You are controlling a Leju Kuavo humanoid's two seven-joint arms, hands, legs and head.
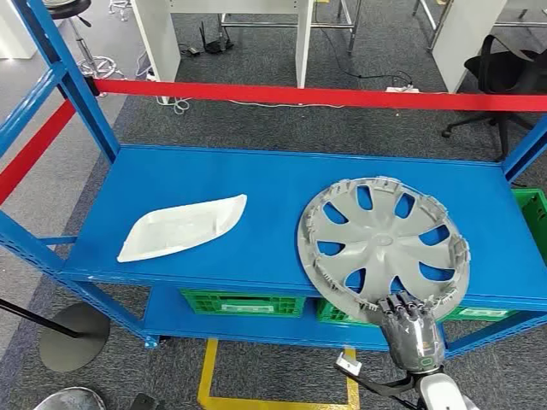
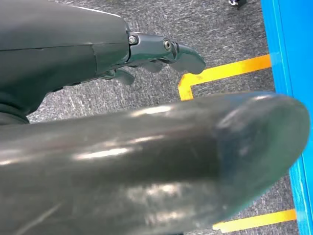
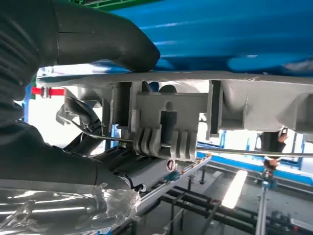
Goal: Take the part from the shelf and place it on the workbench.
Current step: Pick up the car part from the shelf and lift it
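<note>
Nearest the head camera, the right robot hand (image 1: 413, 326) is seen at the front edge of the blue shelf (image 1: 271, 192), with its fingers (image 1: 398, 303) laid over the near rim of the grey hubcap (image 1: 382, 242). From the right wrist view, the rim of the hubcap (image 3: 173, 105) is caught between the thumb and the darker fingers, so a grasp on the rim is judged to be in place. The hubcap lies flat on the shelf, its near edge overhanging the front slightly. A white plastic panel (image 1: 184, 226) lies well apart on the same shelf. The left robot hand (image 2: 162, 51) hangs over the carpet (image 2: 155, 19) with fingers extended and nothing held.

Since only one edge of a wide, thin disc is pinched, sagging or swinging could be expected once it is lifted. The far rim could be dragged across the shelf, or the clips on the rim could slip between the fingers. A tilt could also knock it against the red rail (image 1: 309, 94).
</note>
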